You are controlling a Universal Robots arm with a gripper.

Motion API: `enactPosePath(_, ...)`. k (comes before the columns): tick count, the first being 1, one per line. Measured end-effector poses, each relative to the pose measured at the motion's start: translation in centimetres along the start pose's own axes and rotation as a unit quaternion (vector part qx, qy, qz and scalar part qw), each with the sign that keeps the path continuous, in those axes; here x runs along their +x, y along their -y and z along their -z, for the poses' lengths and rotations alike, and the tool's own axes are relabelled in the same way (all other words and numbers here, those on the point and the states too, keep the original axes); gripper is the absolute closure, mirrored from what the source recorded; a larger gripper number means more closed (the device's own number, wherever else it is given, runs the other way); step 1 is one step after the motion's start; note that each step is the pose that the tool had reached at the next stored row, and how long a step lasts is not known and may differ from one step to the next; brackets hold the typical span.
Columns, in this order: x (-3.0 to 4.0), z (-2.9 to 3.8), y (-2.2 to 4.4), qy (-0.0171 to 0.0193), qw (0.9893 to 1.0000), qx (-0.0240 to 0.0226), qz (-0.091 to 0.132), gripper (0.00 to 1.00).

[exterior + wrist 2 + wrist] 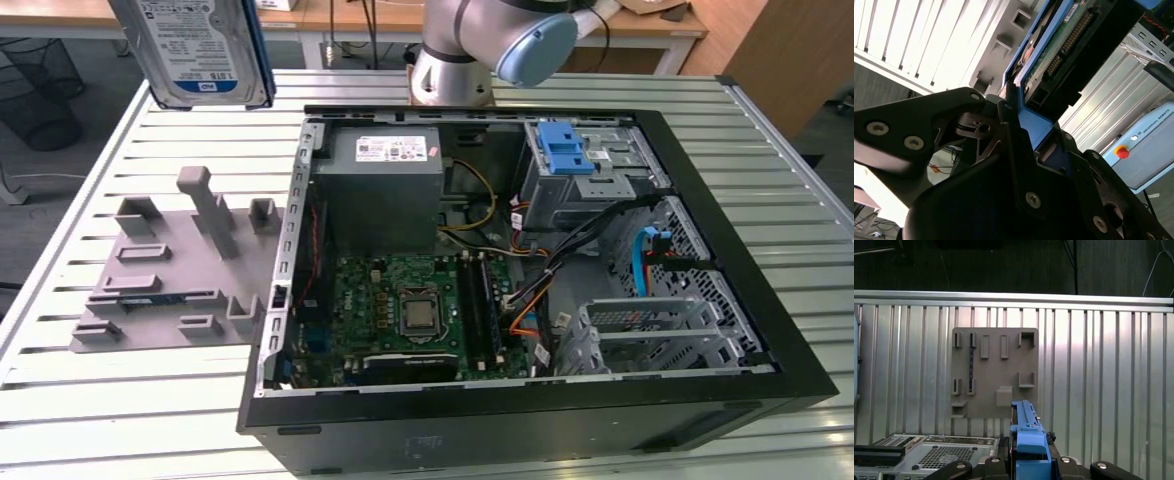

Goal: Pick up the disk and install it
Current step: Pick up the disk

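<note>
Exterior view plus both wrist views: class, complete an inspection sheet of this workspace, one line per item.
Surface: slatted metal table, carrying the case and a fixture board.
Job's things: the disk is held off the table, at the exterior view's left; the open computer case lies on its side with a blue-latched drive bay inside.
Clutter: grey fixture board beside the case, at the exterior view's left.
Grippers: gripper shut on the disk's blue carrier frame, seen in the second wrist view.
Cables: black, orange and yellow leads loose inside the case.
Surroundings: wooden desks behind the table; arm base at the table's far edge.
</note>
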State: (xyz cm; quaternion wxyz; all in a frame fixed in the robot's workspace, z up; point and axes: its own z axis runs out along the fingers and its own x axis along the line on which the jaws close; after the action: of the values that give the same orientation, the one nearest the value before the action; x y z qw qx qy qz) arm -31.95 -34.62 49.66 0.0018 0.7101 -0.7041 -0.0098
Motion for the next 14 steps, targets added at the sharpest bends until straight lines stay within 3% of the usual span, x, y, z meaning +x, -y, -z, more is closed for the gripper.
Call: enactPosePath(14, 0.32, 0.03, 1.70, -0.0001, 1.0000, 0.0000, 0.000, 0.64)
